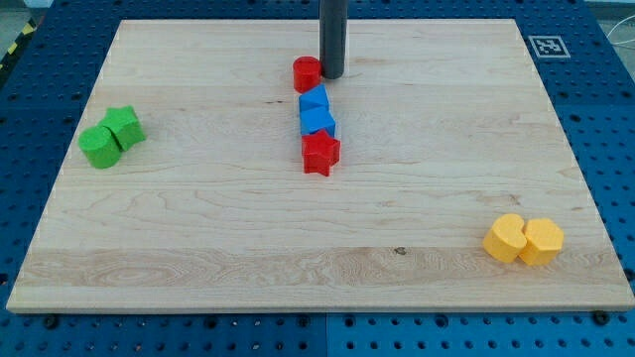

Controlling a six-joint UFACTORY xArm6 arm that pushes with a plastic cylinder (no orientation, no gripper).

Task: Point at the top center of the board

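My tip (pixel 331 75) rests on the wooden board (pixel 198 228) near the middle of its top edge. It stands right beside a red cylinder (pixel 307 73), at that block's right, touching or nearly touching it. Below the red cylinder, in a column, lie a blue block (pixel 314 100), a second blue block (pixel 317 122) and a red star (pixel 320 153). The dark rod rises from my tip out of the view's top.
Two green blocks (pixel 111 137) sit together at the view's left. Two yellow blocks (pixel 524 239) sit together at the view's lower right. A black-and-white marker tag (pixel 545 46) lies at the board's top right corner. A blue perforated table surrounds the board.
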